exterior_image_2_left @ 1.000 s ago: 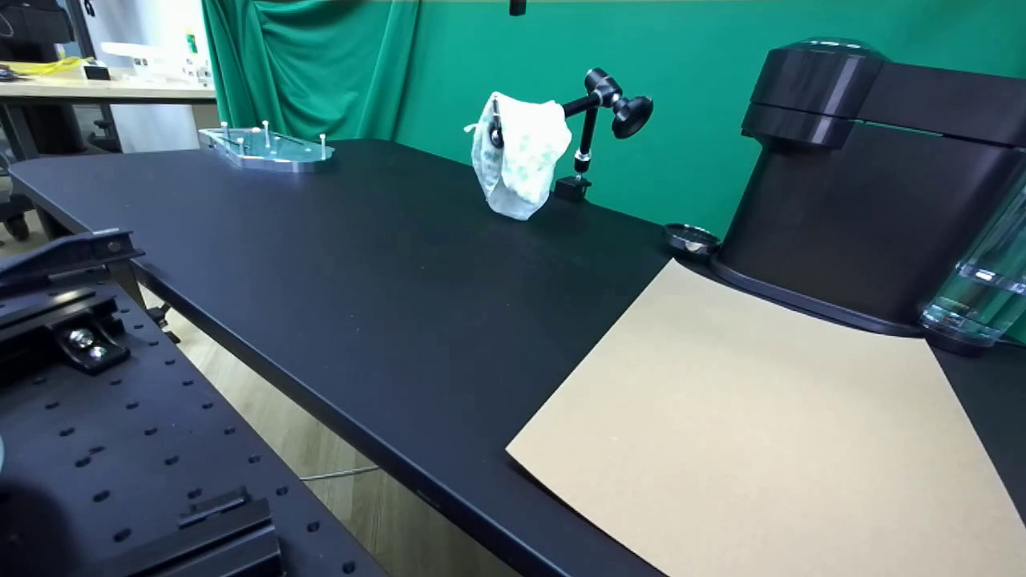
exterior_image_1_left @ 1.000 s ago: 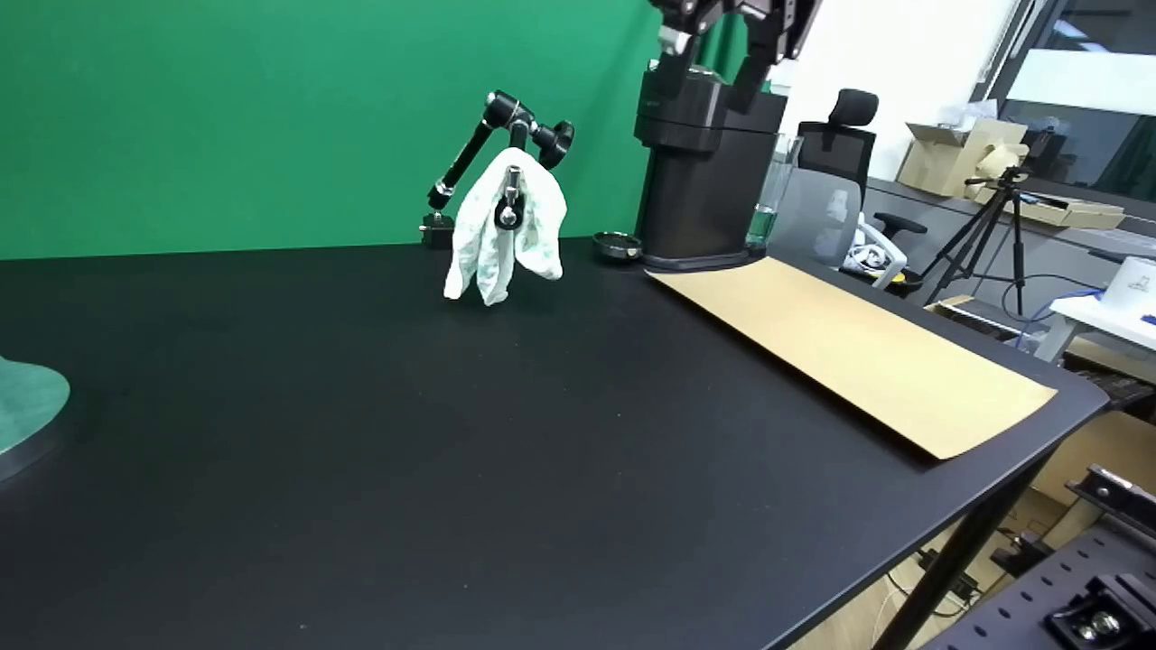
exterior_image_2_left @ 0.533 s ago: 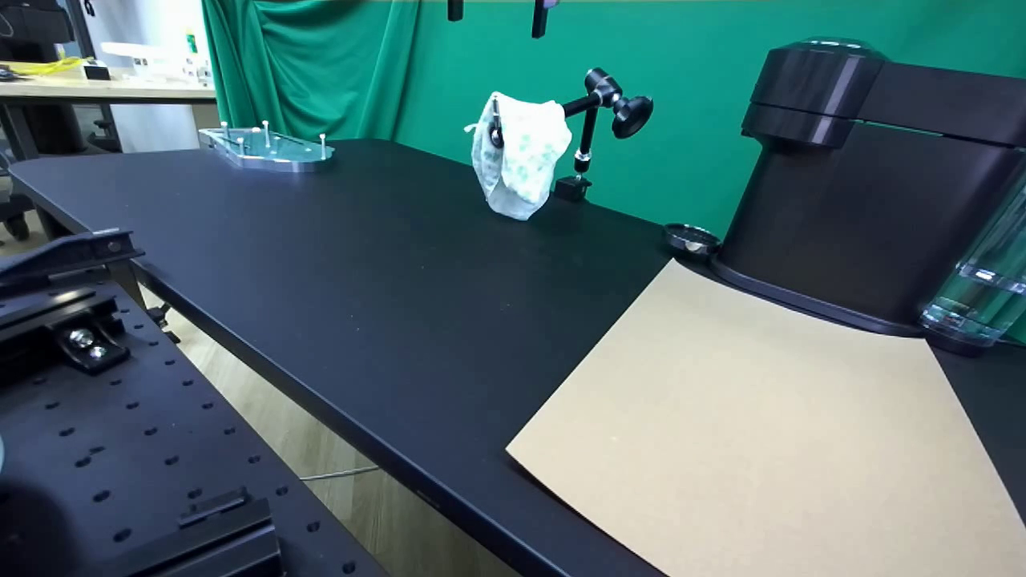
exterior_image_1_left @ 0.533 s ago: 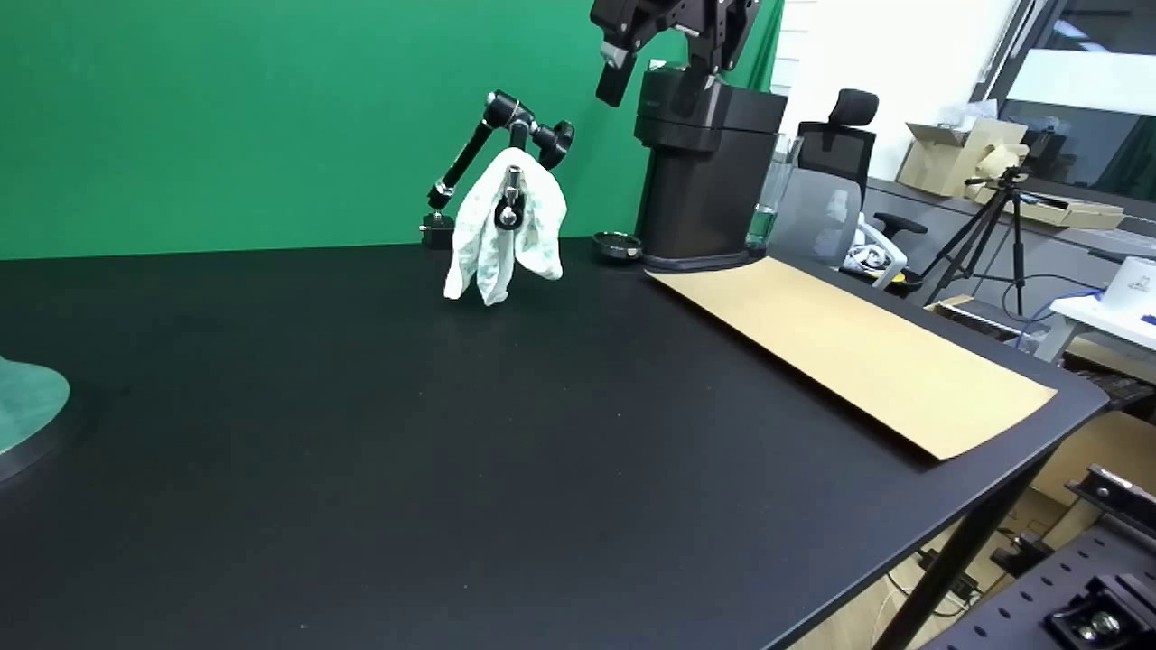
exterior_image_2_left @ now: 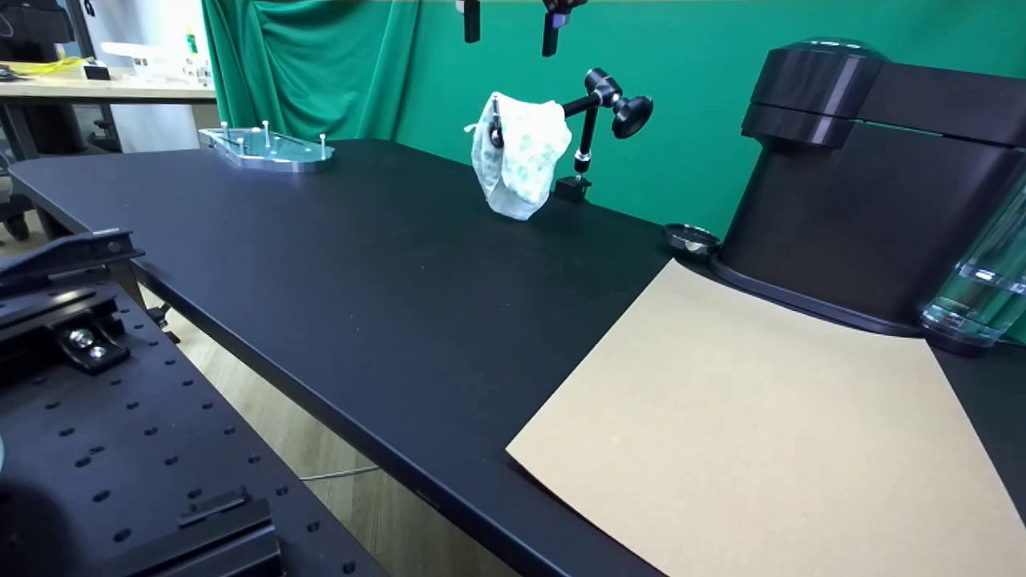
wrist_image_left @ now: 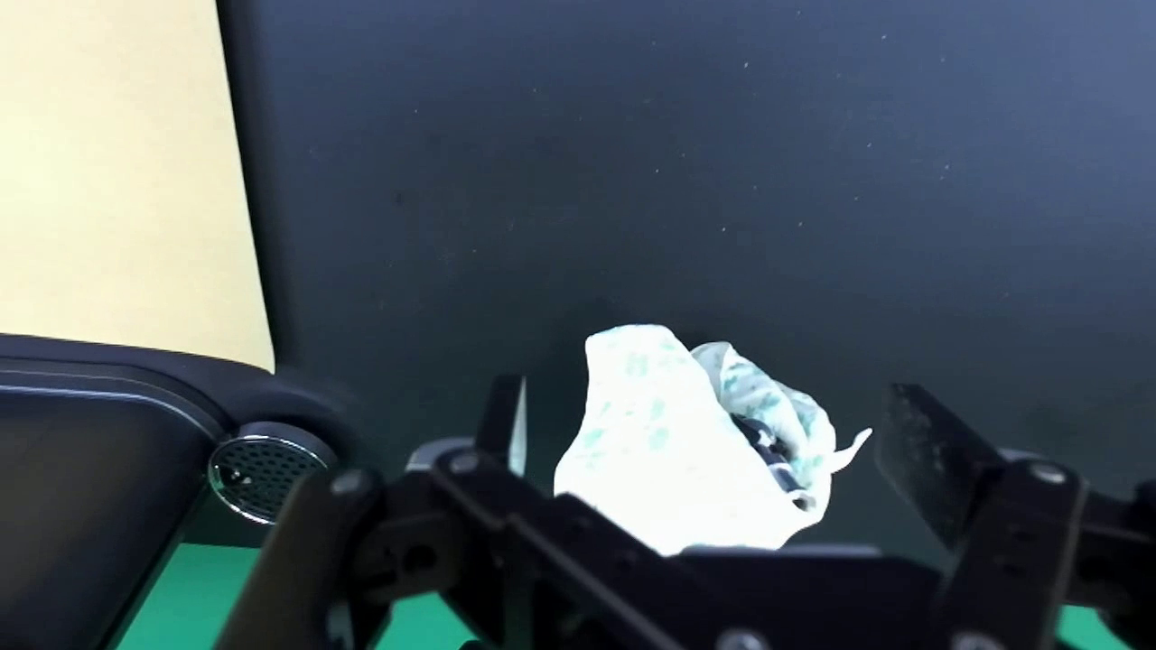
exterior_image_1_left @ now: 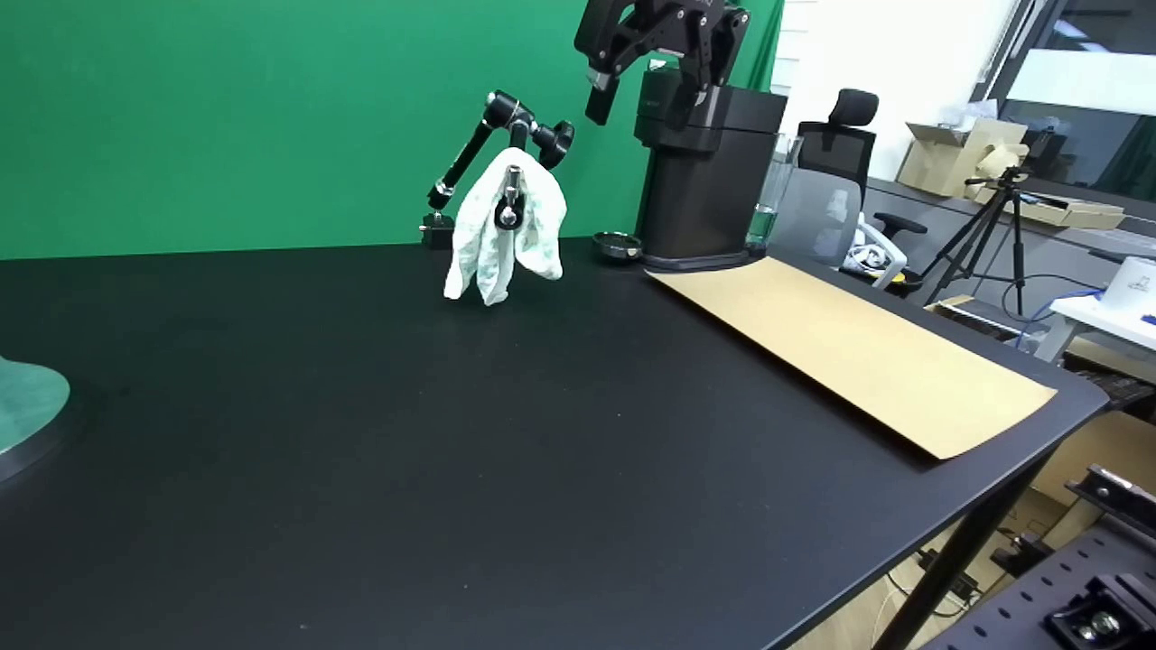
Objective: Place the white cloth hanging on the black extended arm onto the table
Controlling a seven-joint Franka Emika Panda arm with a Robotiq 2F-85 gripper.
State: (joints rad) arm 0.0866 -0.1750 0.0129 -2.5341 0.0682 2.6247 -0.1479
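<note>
end effector (exterior_image_2_left: pixel 511 42), spread wide and holding nothing, has just dropped closer to the green-patterned white cloth (exterior_image_2_left: pixel 535 152), which hangs over the black articulated arm (exterior_image_2_left: pixel 587 132) above the bench (exterior_image_2_left: pixel 361 264), so a grasp seems near.

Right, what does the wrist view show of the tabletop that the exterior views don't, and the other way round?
Only the wrist view: the perforated top of the round tray.
Only the exterior views: the base of the black arm, the clear tank and, in an exterior view, the pegged plate.
All share: the open gripper, the white cloth hanging on that arm, the coffee machine, the brown sheet, the table and the tray itself.
</note>
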